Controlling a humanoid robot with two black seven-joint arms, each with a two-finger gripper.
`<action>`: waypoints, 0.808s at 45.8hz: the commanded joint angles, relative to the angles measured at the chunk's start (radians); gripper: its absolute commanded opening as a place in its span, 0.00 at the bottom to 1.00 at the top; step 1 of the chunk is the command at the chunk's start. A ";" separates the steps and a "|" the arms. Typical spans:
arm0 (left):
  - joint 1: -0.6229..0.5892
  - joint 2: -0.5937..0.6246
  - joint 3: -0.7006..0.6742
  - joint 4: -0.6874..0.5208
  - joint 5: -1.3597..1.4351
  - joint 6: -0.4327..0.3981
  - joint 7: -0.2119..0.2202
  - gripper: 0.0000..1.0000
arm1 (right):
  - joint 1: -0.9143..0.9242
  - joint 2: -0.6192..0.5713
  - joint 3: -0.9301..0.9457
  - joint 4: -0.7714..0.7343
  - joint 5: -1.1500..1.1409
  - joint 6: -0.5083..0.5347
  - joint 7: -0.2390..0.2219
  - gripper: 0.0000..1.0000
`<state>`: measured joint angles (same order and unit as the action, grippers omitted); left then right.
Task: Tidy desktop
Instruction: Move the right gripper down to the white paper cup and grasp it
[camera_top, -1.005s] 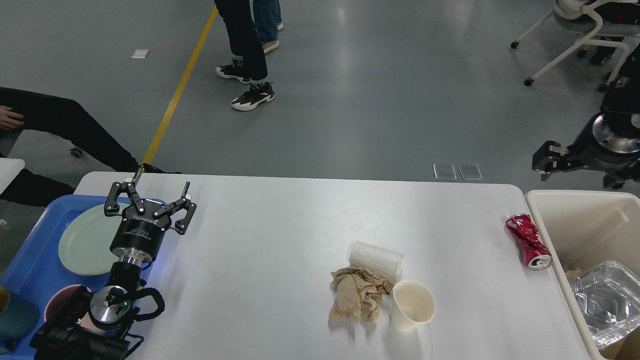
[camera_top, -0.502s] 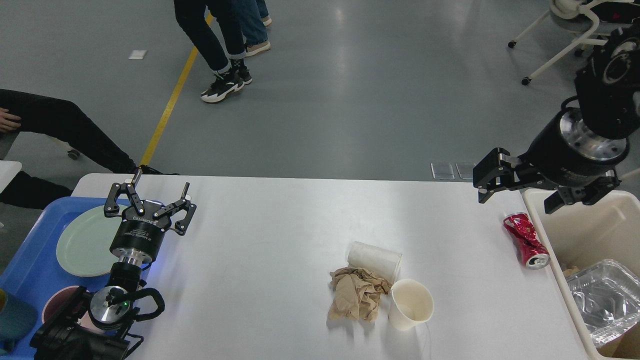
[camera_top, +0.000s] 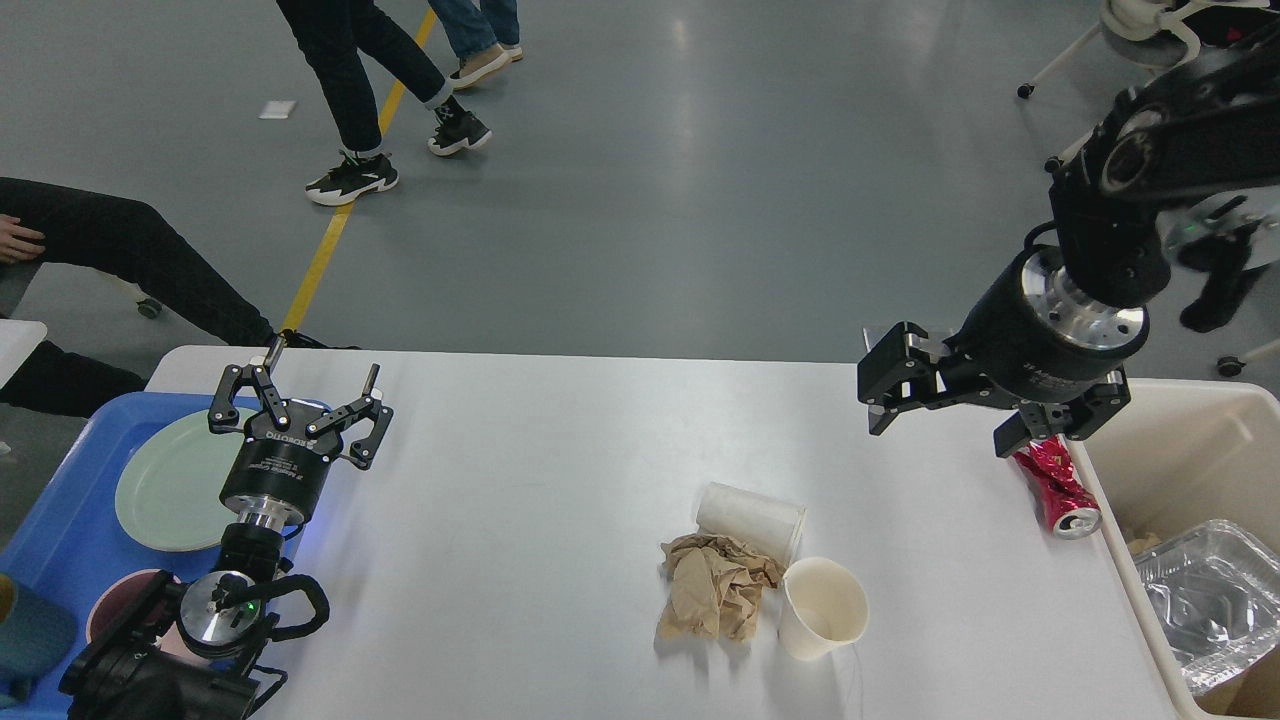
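Observation:
The white desktop (camera_top: 560, 470) holds a crumpled brown paper (camera_top: 712, 592), an upright white paper cup (camera_top: 822, 608), a pale cup on its side (camera_top: 750, 515) and a crushed red can (camera_top: 1062, 488) near the right edge. My left gripper (camera_top: 318, 372) is open and empty, over the desktop's left end beside the blue tray (camera_top: 55, 545). My right gripper (camera_top: 955, 415) is open and empty. It hangs above the back right of the desktop, just left of and above the can.
The blue tray holds a green plate (camera_top: 165, 480) and a pink bowl (camera_top: 112, 600). A beige bin (camera_top: 1185, 440) at the right edge holds a foil tray (camera_top: 1210, 590). People's legs (camera_top: 350, 90) move on the floor behind; a seated person (camera_top: 110, 250) is at the left.
My right arm has swung in from the right, leftward over the desktop's back right, its gripper now by the can. The left arm has not moved. The walking people moved left.

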<state>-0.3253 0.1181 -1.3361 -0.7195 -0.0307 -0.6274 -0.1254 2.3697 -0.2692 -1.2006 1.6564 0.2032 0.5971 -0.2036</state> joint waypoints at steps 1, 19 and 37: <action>0.000 0.000 0.000 0.000 0.000 -0.002 0.000 0.97 | -0.171 0.008 0.044 -0.020 -0.005 -0.109 -0.005 0.99; 0.000 0.000 0.000 0.000 0.000 0.000 0.000 0.97 | -0.628 0.074 0.153 -0.165 -0.057 -0.333 -0.007 0.98; 0.000 0.000 0.000 0.000 0.000 0.000 0.000 0.97 | -0.830 0.136 0.203 -0.319 -0.064 -0.365 -0.007 0.86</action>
<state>-0.3253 0.1181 -1.3361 -0.7196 -0.0307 -0.6286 -0.1256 1.5749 -0.1375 -1.0164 1.3729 0.1345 0.2356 -0.2099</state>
